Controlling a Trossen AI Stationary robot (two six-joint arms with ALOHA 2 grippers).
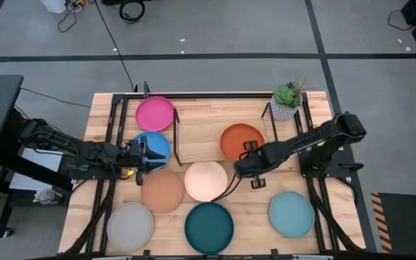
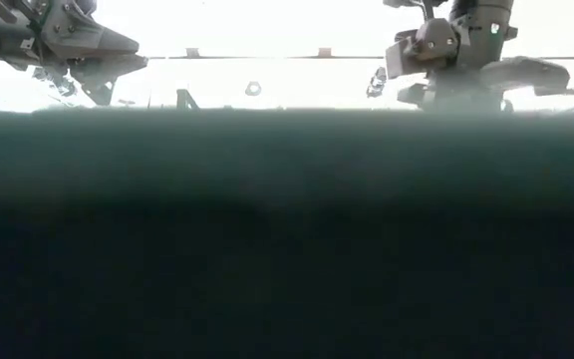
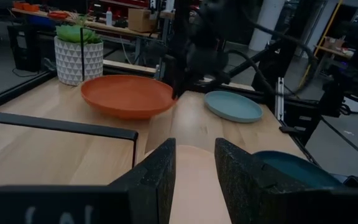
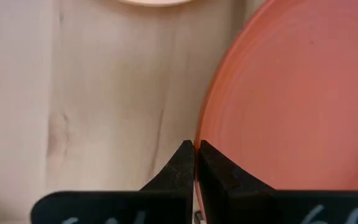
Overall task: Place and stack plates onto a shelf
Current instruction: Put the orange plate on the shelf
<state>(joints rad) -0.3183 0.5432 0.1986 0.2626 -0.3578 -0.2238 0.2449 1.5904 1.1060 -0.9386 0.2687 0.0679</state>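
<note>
Near the middle of the table (image 1: pixel 208 119), my right gripper (image 1: pixel 247 165) was clamped on the near rim of the orange plate (image 1: pixel 241 141); the right wrist view showed the two fingertips (image 4: pixel 185 163) pressed together on that edge, which the high view could not resolve. The left wrist view added that the orange plate (image 3: pixel 129 96) was tilted, one side lifted off the wood, with the potted plant (image 3: pixel 79 53) just behind it toward the far right corner. My left gripper (image 1: pixel 141 152) hung over the blue plate (image 1: pixel 155 146) near the left edge, its fingers (image 3: pixel 160 177) apart with nothing between them, the cream plate (image 3: pixel 194 186) lying beyond them on the table.

From above, the shelf (image 1: pixel 209 125) stood at the far middle, the magenta plate (image 1: pixel 154 113) to its left. The tan plate (image 1: pixel 162 190) and cream plate sat side by side mid-table; the grey plate (image 1: pixel 130 224), dark teal plate (image 1: pixel 209 227) and pale blue plate (image 1: pixel 292 214) lined the near edge. The low view gave only both arms against a bright background, its lower part blocked by a dark blur.
</note>
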